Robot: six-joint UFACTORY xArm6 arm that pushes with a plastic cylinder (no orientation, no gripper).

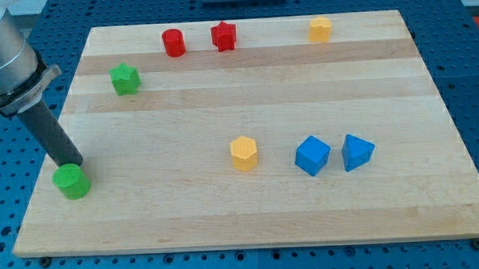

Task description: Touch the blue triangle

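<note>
Your table (250, 222) is a pale wooden board on a blue perforated base. Item, the view's far left: my tip (71, 164), low by the board, just behind a green cylinder (71, 182) near the left edge; no pincer is fitted, only the plain rod, holding nothing. Item, upper left: a green star-like block (126, 78). Item, along the top: red cylinder (173, 42), red star-like block (223, 36), yellow block (320, 29). Item, lower centre: yellow hexagonal block (243, 153). Item, right of it: blue cube (312, 155), then the blue triangle (357, 152) just beside it. You would judge the touch not yet made; nearly the whole crossing remains. Open board lies above the lower row, so a route over the yellow hexagonal block and blue cube looks clear.
</note>
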